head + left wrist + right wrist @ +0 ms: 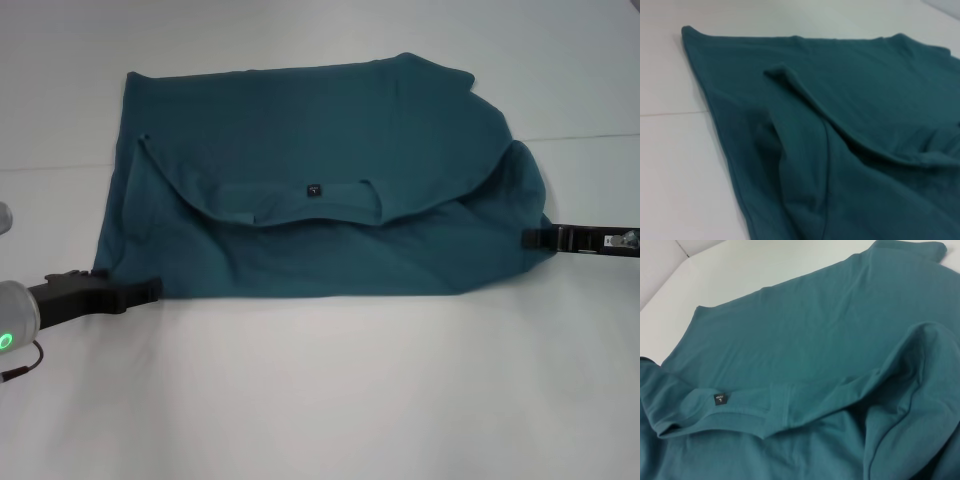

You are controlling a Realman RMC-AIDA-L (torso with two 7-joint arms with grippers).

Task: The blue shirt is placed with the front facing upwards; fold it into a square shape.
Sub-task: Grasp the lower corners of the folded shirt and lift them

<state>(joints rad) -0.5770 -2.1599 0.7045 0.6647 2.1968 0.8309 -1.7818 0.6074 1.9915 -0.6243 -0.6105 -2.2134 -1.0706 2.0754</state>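
Observation:
The blue shirt (320, 130) lies spread across the white table, folded over on itself. Its ribbed collar (300, 207) and small dark neck tag (313, 188) sit near the middle. My left gripper (150, 289) lies low on the table at the shirt's near left corner, touching its edge. My right gripper (530, 238) is at the rounded right edge of the shirt. The left wrist view shows a raised fold of the shirt (865, 100). The right wrist view shows the shirt (815, 330) with the collar and tag (721, 399).
The white table (320, 400) stretches bare in front of the shirt. A thin seam line (580, 135) crosses the table surface behind the shirt. In the right wrist view, the table's far edge (680, 250) shows at a corner.

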